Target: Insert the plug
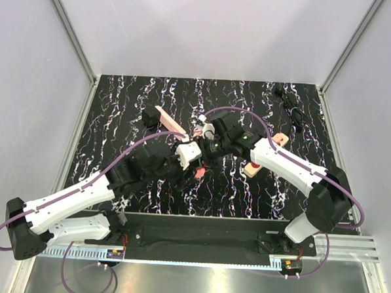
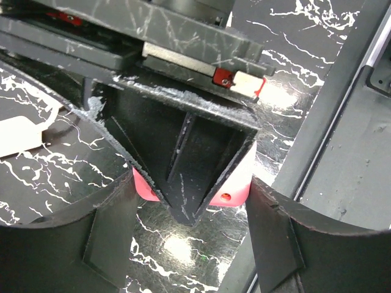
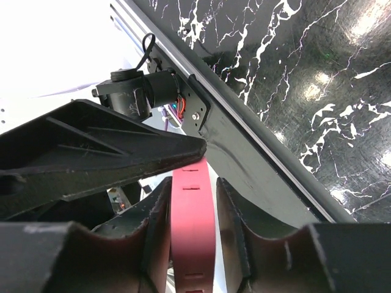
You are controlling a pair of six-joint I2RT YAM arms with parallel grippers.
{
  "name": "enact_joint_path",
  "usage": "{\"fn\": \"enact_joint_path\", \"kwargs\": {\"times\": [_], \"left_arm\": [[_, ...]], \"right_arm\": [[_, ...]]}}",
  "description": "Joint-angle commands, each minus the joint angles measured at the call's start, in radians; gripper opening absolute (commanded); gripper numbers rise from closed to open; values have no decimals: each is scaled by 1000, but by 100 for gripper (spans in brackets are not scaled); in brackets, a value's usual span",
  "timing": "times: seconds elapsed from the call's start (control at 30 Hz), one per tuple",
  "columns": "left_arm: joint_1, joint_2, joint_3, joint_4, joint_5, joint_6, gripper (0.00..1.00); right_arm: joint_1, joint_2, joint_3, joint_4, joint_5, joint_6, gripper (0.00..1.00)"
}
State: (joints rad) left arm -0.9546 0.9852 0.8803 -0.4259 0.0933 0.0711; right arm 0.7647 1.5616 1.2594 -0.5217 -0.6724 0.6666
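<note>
Flat red plastic plug at mid-table over the black white-veined tabletop, between the closing pads of the right gripper. Fingers of the left gripper spread wide, flanking pink edges, apparently the plug's; grip not determinable. Judged stage: plug lifted, not yet seated; socket unidentified, alignment and insertion remaining.

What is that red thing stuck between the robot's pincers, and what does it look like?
The red thing is a flat, smooth strip, plastic by the look, with small slots along its narrow edge. The right wrist camera sees it edge-on. The right pincer seems to be closing on its flat faces, and the left pincer hugs its rounded pink corners from both sides. One corner has a tiny hole.
</note>
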Motion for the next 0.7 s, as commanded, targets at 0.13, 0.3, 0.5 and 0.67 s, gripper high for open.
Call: {"fn": "enact_joint_path", "kwargs": {"times": [0.13,0.3,0.5,0.67], "left_arm": [[-4,4,16,47,22,16,0],[-4,0,8,47,22,12,0],[-4,-28,2,45,-44,-24,83],[-4,-109,-3,32,-118,-68,99]], "right_arm": [[16,14,41,-4,-13,-16,40],[24,3,25,17,-10,-15,0],[16,-32,3,25,82,-24,0],[-105,-55,-23,-44,157,-38,0]]}}
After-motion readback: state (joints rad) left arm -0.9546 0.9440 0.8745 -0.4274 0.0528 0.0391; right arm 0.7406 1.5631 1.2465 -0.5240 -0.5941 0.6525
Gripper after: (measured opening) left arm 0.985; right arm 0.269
